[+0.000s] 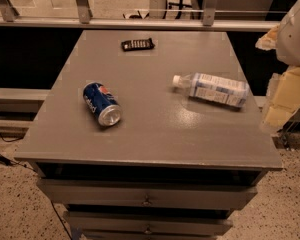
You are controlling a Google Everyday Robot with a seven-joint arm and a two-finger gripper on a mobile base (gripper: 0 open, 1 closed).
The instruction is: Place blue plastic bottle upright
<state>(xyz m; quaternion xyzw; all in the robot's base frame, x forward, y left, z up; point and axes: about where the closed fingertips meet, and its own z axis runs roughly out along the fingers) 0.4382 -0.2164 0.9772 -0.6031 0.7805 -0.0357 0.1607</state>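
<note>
the bottle [213, 89] lies on its side on the right half of the grey table [155, 139], white cap pointing left, base toward the right edge. not upright. the soda can [102, 104] also lies on its side on the left half, well apart from the bottle, its top facing the front. a small dark flat device [137, 44] rests near the back edge. the gripper [284, 100] hangs off the table's right edge, just beyond the bottle's base, touching nothing; it is open. drawers [147, 198] sit below the top.
</note>
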